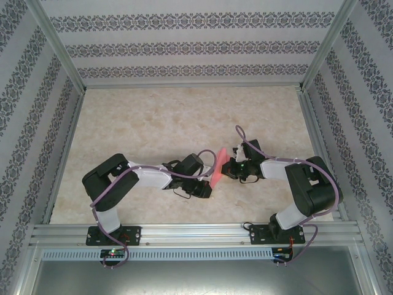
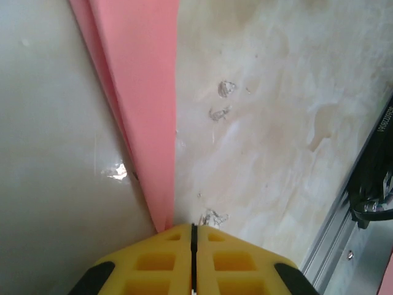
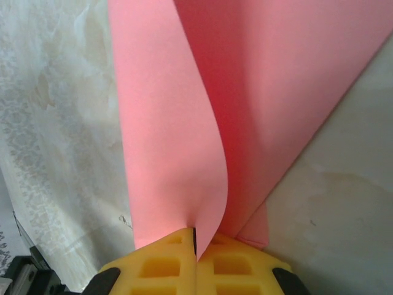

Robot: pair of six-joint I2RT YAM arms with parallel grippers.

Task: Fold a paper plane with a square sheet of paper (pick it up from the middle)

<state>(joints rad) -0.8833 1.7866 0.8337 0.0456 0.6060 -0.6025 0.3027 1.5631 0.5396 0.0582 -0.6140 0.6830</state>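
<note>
The paper (image 1: pixel 216 165) is plain pink-red; the worktop (image 1: pixel 172 117) cream, faintly marbled; the left claw (image 2: pixel 193 227) and right claw (image 3: pixel 195 232) bright yellow; the arms (image 1: pixel 150 178) black and white, their cables (image 1: pixel 93 206) purple; the walls (image 1: pixel 184 46) white with grey floral stripes.

We can make out one bit of writing: a short line of white lettering (image 2: pixel 384 121) running lengthwise along a black part (image 2: pixel 373 181) at the right edge of the left wrist view. It is too small and blurred for us to read. Nothing else carries legible words, numbers or brands.
</note>
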